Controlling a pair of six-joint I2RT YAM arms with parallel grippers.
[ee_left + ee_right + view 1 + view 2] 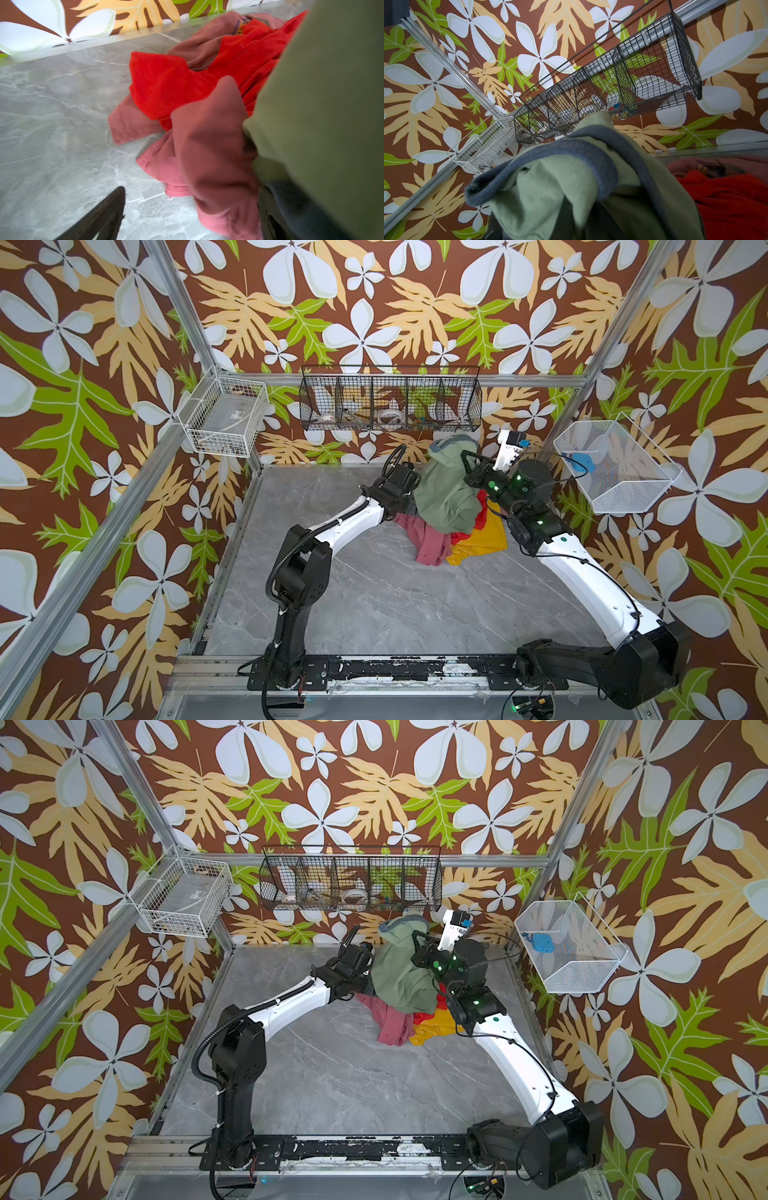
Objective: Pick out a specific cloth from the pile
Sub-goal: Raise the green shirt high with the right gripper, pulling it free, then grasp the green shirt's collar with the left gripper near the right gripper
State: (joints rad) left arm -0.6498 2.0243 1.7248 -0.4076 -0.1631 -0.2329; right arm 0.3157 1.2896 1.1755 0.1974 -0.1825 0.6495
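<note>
**On the grey table, the pile half gives up its green cloth.**

Right of centre in both top views, the green cloth hangs with its grey neck raised and its hem touching the pink, red and yellow below. The right gripper is clenched on its raised top. The left gripper is spread wide at the pile's edge, gripping nothing. Pulling it clear appears to remain.

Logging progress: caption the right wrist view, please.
Sage-green cloth, grey neck trim foremost, raised before the black wire basket; red cloth lies beyond.
</note>
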